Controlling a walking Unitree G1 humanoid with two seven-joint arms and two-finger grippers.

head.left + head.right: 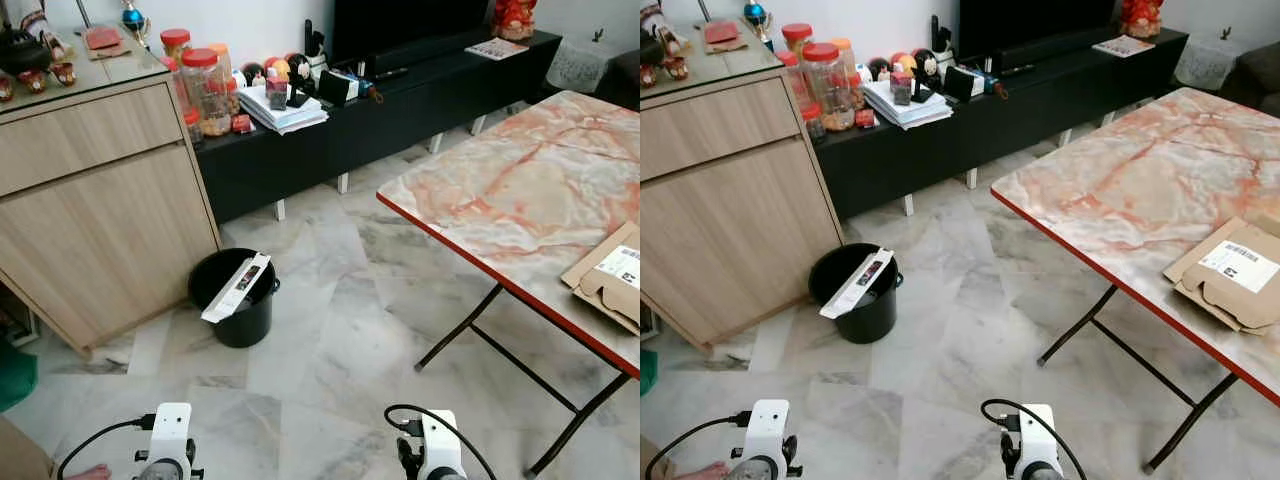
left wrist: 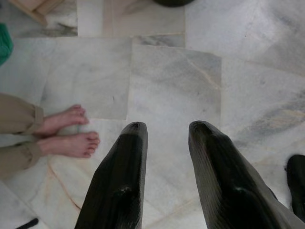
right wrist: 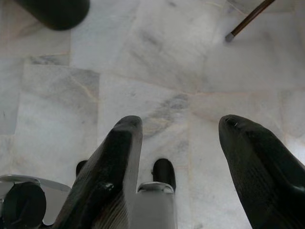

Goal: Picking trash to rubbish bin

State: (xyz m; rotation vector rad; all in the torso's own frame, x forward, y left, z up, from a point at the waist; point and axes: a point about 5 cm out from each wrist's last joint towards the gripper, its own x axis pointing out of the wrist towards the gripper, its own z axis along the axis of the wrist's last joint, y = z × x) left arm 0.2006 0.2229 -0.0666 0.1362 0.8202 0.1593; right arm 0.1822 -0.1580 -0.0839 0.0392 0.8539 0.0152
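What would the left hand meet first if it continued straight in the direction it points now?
Most likely the bare marble floor. The left hand hangs open, pointing down at the tiles, with nothing between its fingers. A person's feet stand to one side, apparently off that line.

My two wrists end in white boxy housings, each fed by a looping black cable. My left gripper has two long, glossy black fingers, rounded at the tips and broadening toward the base. My right gripper has the same black fingers.
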